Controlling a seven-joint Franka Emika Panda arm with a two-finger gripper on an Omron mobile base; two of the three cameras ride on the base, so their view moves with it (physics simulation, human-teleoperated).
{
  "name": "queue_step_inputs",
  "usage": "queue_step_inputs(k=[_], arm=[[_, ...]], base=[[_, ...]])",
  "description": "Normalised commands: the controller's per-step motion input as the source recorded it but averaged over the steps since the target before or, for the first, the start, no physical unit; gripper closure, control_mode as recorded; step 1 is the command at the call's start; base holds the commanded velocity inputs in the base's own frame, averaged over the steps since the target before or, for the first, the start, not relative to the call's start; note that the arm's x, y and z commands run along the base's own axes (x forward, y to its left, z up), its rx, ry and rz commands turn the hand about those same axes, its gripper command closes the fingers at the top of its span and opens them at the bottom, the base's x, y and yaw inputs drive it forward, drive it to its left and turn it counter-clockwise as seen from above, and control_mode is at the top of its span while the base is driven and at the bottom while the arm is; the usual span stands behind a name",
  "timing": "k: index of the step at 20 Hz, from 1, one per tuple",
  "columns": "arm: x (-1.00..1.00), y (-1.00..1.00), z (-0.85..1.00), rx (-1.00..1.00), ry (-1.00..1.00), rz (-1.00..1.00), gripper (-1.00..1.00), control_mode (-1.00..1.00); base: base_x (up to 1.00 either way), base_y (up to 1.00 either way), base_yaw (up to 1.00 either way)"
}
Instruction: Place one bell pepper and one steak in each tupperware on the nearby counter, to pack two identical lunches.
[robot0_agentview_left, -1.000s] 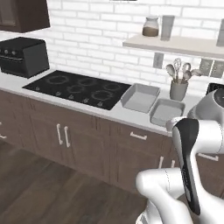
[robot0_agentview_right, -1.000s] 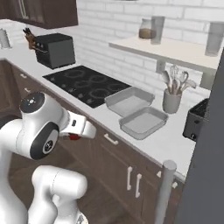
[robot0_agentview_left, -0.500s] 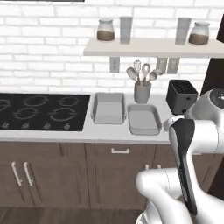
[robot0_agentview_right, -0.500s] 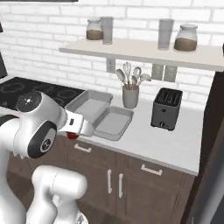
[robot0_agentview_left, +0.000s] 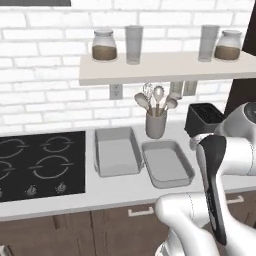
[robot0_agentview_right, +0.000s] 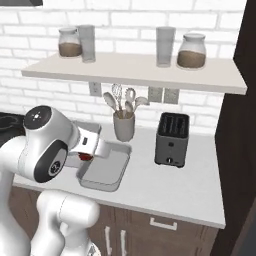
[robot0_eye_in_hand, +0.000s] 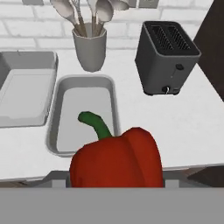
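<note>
Base has driven along the counter: a second ago the views were centred on the black stovetop with the oven at far left, now the whole picture has shifted and the two containers sit dead ahead, so that's the camera moving, not the things. Means the carry leg looks about done and the drop is next, my read. Closest in: bell pepper (robot0_eye_in_hand: 117, 158) fills the bottom of the hand view, glossy bright-red, lobed, curved green stem, and the gripper (robot0_agentview_right: 86, 154) is clenched around it; the fingertips themselves are hidden behind it, but a red bit shows at the hand in the right base view, held in the air just off the counter's front edge. Landmark is the nearer tupperware (robot0_eye_in_hand: 113, 101): shallow light-grey rectangular tray, rounded corners, smooth matte floor, empty, directly beyond the pepper. Second tupperware (robot0_eye_in_hand: 26, 94) lies just beside it towards the stovetop (robot0_agentview_left: 40, 162) and is also empty. Behind the nearer tray, a grey utensil cup (robot0_eye_in_hand: 91, 51) with spoons and a whisk. On the side away from the stovetop, a dark boxy two-slot toaster (robot0_eye_in_hand: 166, 54), near but apart. Above, a pale shelf (robot0_agentview_left: 165, 67) with jars and glasses, white brick behind. No steak visible, both lunches still to be packed.
</note>
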Motion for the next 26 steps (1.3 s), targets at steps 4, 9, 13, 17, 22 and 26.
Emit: queue_step_inputs(k=[4,9,13,17,22,26], arm=[[0.0,0.0,0.0,0.0,0.0,0.0,1.0,1.0],[0.0,0.0,0.0,0.0,0.0,0.0,1.0,1.0],[0.0,0.0,0.0,0.0,0.0,0.0,1.0,1.0],[0.21,-0.18,0.0,0.0,0.01,0.04,1.0,-1.0],[0.49,-0.34,-0.02,0.01,0.17,0.05,1.0,-1.0],[0.74,-0.15,-0.39,0.0,0.29,0.04,1.0,-1.0]], base=[[0.0,0.68,-0.02],[0.35,0.04,0.0],[0.28,-0.01,0.01],[0.06,-0.04,0.01],[0.0,0.0,0.0],[0.0,0.0,0.0]])
